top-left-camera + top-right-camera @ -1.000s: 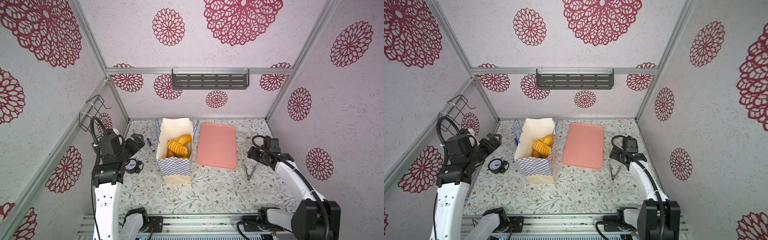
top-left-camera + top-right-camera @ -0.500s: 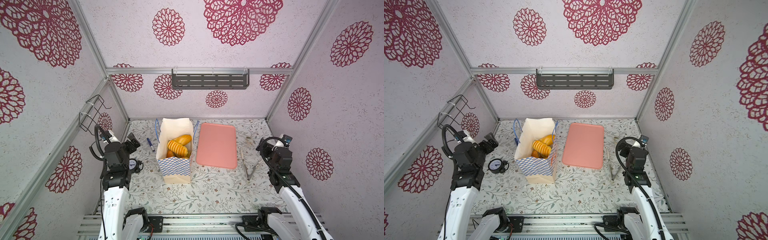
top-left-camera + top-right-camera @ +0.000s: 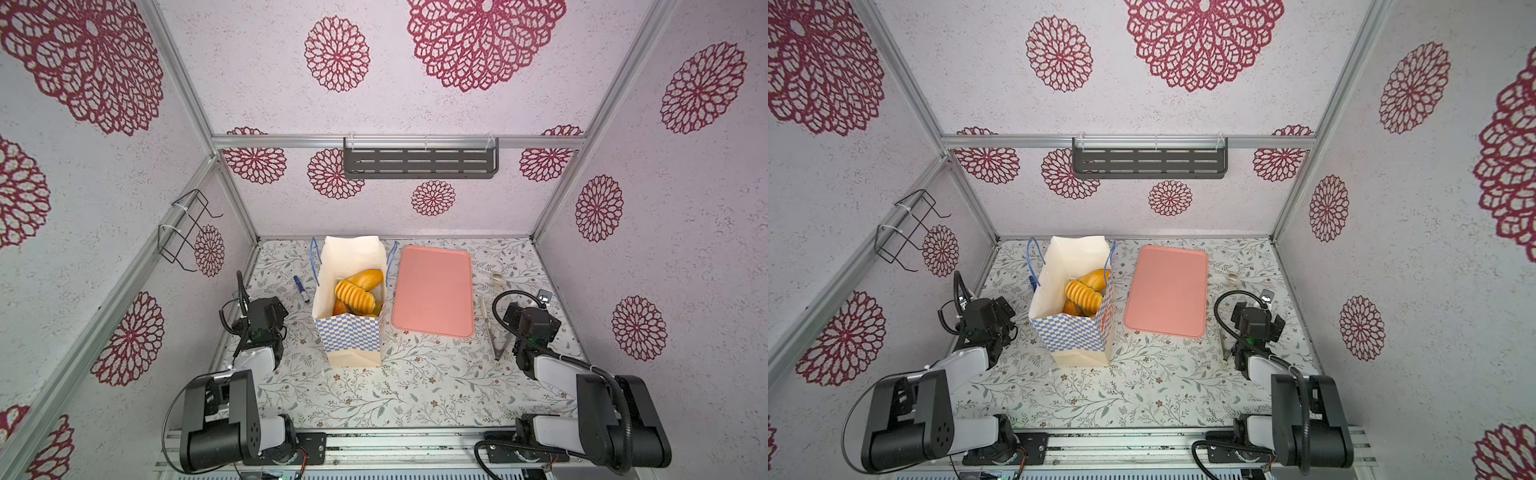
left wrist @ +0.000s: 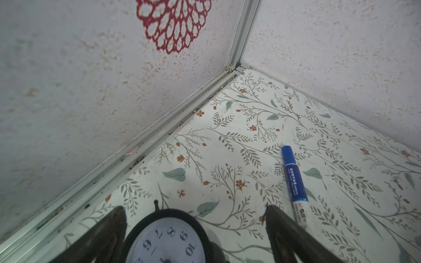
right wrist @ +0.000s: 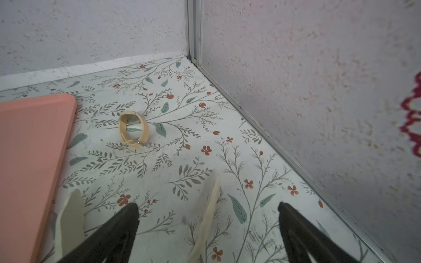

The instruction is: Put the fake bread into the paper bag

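Table [image 3: 415, 386]: paper bag [image 3: 351, 336] upright toward the back-left corner, just beside pink tray [image 3: 434, 291]. Fake bread [image 3: 355, 293] lies inside the bag — likely light, firm, slick; pinch across a ridged roll's waist. Left end effector [image 4: 194, 210], right end effector [image 5: 208, 206] — both spread wide, holding nothing.

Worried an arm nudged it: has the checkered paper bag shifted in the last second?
No. The blue-and-white checkered paper bag stands unmoved, its side still close beside the flat pink tray.
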